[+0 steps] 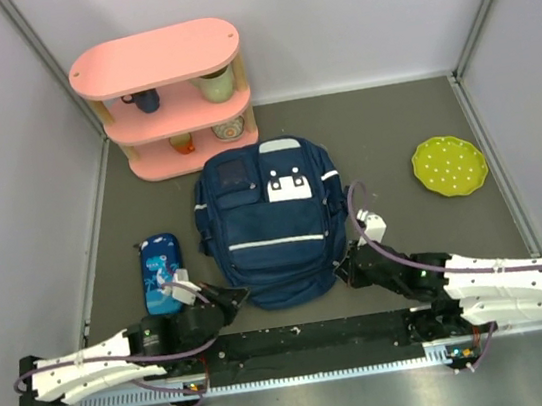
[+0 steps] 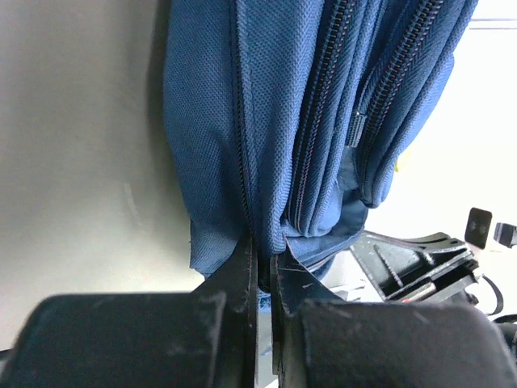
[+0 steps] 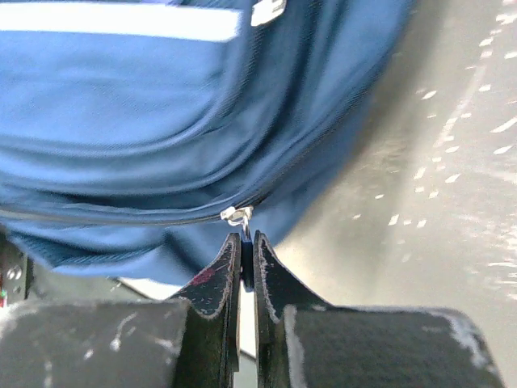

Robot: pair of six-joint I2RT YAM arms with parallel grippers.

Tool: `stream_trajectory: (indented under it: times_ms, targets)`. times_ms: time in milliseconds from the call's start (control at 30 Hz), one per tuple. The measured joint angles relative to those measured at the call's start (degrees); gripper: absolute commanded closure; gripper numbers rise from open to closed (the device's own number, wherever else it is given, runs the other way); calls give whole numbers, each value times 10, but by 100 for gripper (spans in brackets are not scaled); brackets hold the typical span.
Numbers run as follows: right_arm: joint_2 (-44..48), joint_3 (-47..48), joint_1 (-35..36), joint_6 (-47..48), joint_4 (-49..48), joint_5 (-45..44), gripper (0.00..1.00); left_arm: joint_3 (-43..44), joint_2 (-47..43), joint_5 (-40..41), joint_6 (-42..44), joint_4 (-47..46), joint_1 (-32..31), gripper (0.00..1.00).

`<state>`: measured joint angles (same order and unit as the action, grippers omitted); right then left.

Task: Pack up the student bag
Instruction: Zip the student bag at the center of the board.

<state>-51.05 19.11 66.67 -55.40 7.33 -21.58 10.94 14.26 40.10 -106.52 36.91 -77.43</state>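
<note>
**Inspector:** Location of the student bag (image 1: 273,233)?

**Recorder:** It lies flat on the tabletop (image 1: 407,234), front face up, and appears closed. A pencil case (image 1: 161,272) lies just beside the bag's left flank, outside it. A pink shelf (image 1: 155,58) stands beyond the bag. A green plate (image 1: 450,166) sits well apart to the bag's right.

**Inspector:** State of the 2 pincers?

**Recorder:** The left pincer (image 2: 264,267) is clenched on the fabric seam at the bag's near-left corner, alongside a zip track. The right pincer (image 3: 246,250) is clenched on a dark pull tab at the bag's near-right corner. The metal zip slider (image 3: 237,215) sits just above its tips.

**Inspector:** Step in hand?

**Recorder:** In my judgement, opening the bag. 1 arm anchors the cloth and the other grips the puller. Nothing looks packed yet.

**Inspector:** Requirement for the next move?

**Recorder:** The right arm should draw the slider along its track round the bag's edge, following the curve, not pulling straight off it. The left arm must hold firm so the bag does not slide along. Risk noted: the tab is small and could slip from the tips.
</note>
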Motion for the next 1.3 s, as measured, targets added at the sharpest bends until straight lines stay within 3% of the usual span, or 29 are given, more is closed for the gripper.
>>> stream_trajectory:
  times_ms: [133, 267, 300, 333, 367, 433, 467, 533, 733, 900, 1067, 1300]
  targets:
    - [-6, -5, -56, 19, 20, 10, 100, 0, -82, 7, 0, 95, 0, 100]
    - [-22, -5, -68, 34, 17, 23, 100, 7, -73, 11, 4, 112, 0, 100]
    - [-25, -4, -68, 37, 16, 25, 100, 12, -58, 12, 8, 115, 0, 96]
    - [-27, -4, -68, 40, 15, 27, 100, 19, -42, 14, 15, 116, 0, 77]
    - [-28, -4, -68, 42, 14, 30, 100, 29, -18, 15, 24, 115, 0, 42]
    - [-27, -5, -69, 50, 13, 34, 100, 54, 40, 26, 63, 116, 0, 31]
    - [-26, -7, -70, 54, 13, 35, 100, 67, 68, 34, 80, 120, 1, 20]
    - [-23, -12, -72, 57, 12, 35, 100, 94, 133, 44, 118, 128, 2, 12]
    - [-18, -18, -76, 59, 7, 41, 100, 212, 306, 70, 237, 121, 5, 7]
    - [-16, -19, -76, 64, 9, 44, 100, 276, 373, 53, 423, 65, 4, 4]
    - [7, -25, -76, 70, 7, 51, 100, 263, 375, -42, 663, -121, 4, 1]
    - [25, -29, -76, 73, 8, 54, 100, 261, 427, -149, 848, -261, 4, 1]
